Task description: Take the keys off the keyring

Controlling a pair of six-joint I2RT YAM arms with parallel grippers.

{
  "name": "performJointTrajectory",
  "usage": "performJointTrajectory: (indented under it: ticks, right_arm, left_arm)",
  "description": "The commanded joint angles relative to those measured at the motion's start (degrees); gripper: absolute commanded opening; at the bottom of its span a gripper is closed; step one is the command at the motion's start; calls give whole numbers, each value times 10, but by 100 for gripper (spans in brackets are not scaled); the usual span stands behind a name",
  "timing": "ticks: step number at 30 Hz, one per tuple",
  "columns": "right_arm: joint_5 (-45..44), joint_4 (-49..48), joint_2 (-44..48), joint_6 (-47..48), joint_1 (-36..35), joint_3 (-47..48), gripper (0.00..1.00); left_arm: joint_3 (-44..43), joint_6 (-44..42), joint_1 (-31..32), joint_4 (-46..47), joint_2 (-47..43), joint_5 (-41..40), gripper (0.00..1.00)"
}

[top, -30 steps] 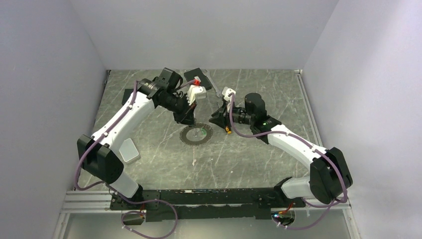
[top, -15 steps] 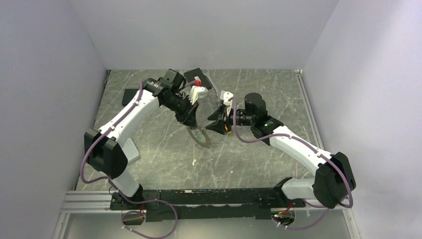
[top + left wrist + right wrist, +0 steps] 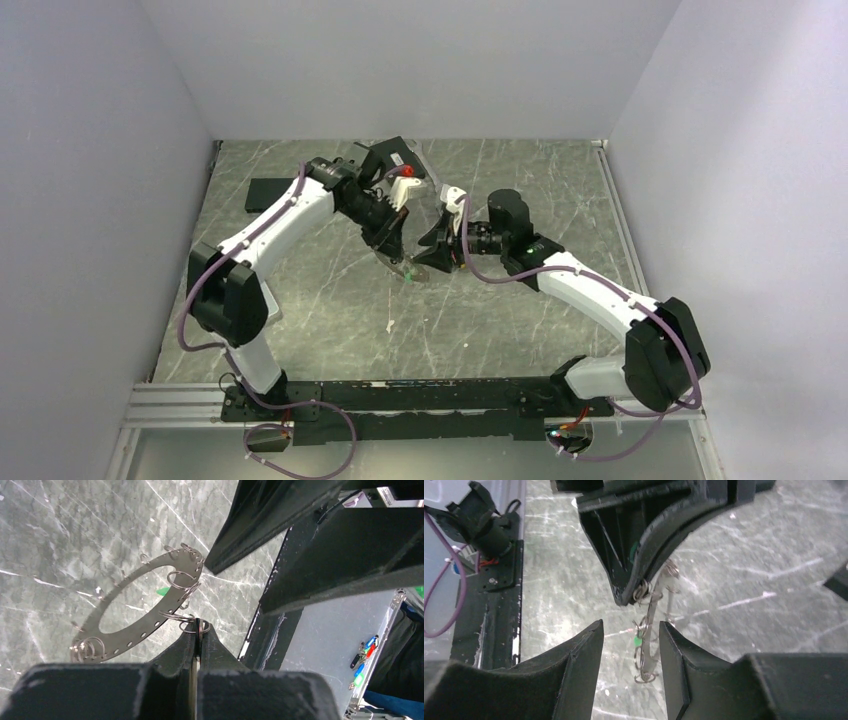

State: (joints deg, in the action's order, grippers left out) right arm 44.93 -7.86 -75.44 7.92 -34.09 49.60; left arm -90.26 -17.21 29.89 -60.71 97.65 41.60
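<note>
left gripper [image 3: 198,628] clamped on keyring [image 3: 145,631] rim, hangs edge-on. right gripper [image 3: 630,645] spread, just short of it; keys [image 3: 642,652] probably nearer one finger, view blurry.

Table [image 3: 330,300]: dark grey-green, marbled, with thin white veins. Keyring [image 3: 137,634]: dull silvery-grey flat band, a row of small light holes along it. Keys [image 3: 179,578]: the same silvery grey. Tag [image 3: 161,591]: bright green. Left fingers [image 3: 172,657] and right fingers [image 3: 576,672]: matt black. Arm links [image 3: 285,215]: white, with black joints. Cables [image 3: 185,310]: purple. Walls [image 3: 420,60]: pale lavender-grey, plain.
</note>
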Motion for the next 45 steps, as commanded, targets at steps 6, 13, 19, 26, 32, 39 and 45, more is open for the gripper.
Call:
performJointTrajectory:
  ticks: [6, 13, 19, 26, 32, 39, 45]
  right_arm:
    - [-3, -32, 17, 16, 42, -37, 48]
    - [-41, -111, -4, 7, 42, -67, 48]
    - [-55, -178, -37, 12, 36, -70, 47]
    - [-64, -195, -67, 27, 19, -50, 47]
    - [-67, -202, -81, 39, 6, -47, 47]
    - [-84, -205, -89, 28, -4, -36, 48]
    - [-77, -211, -100, 7, -5, -23, 48]
  left_arm:
    - [-86, 5, 2, 7, 70, 20, 0]
    - [-146, -51, 2, -52, 119, -8, 0]
    - [-174, -88, 1, -93, 151, -39, 0]
    - [-176, -93, -7, -98, 152, -24, 0]
    - [-175, -93, -11, -104, 151, -23, 0]
    - [-170, -93, -11, -101, 146, -17, 0]
    - [-176, -97, -11, -109, 148, -13, 0]
